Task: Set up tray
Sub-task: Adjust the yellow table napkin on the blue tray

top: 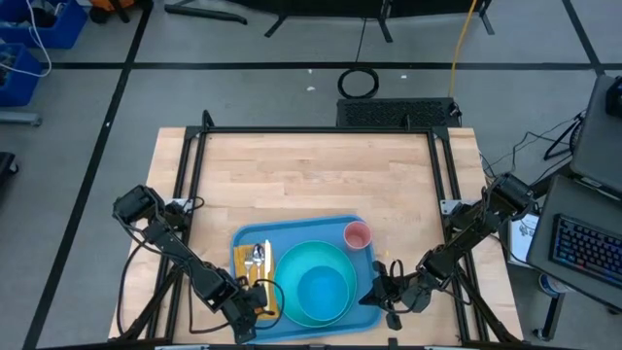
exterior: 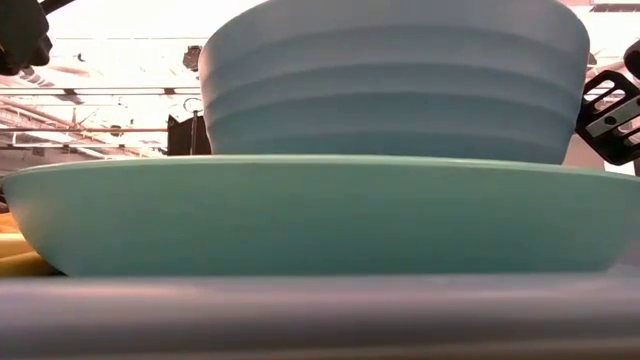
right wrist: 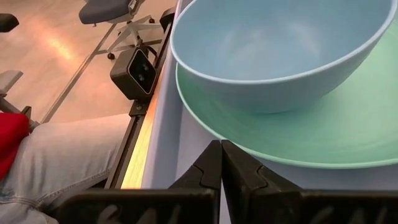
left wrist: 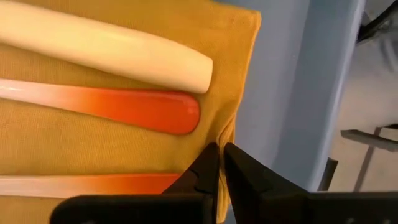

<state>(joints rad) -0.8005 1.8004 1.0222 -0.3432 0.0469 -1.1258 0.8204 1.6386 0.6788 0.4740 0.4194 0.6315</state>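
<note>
1. Presently, the tray (top: 245, 240) lies at the lower centre of the high view, on the table (top: 311, 175) near its front edge.
2. A plate (top: 335, 255) sits on the tray, with a bowl (top: 324, 290) resting on the plate.
3. A pink cup (top: 358, 234) stands at the tray's upper right corner.
4. A yellow napkin (top: 240, 259) covers the tray's left part, carrying cutlery (top: 258, 261).
5. The left gripper (left wrist: 221, 167) is at the napkin's lower edge; its jaws are nearly together, pinching the napkin's hem.
6. Three handles show on the napkin in the left wrist view: one cream (left wrist: 106, 48), two orange (left wrist: 124, 107).
7. The right gripper (right wrist: 221, 163) sits at the tray's right edge, jaws clenched, holding nothing.
8. A person's leg (right wrist: 62, 152) in jeans shows at the left of the right wrist view.
</note>
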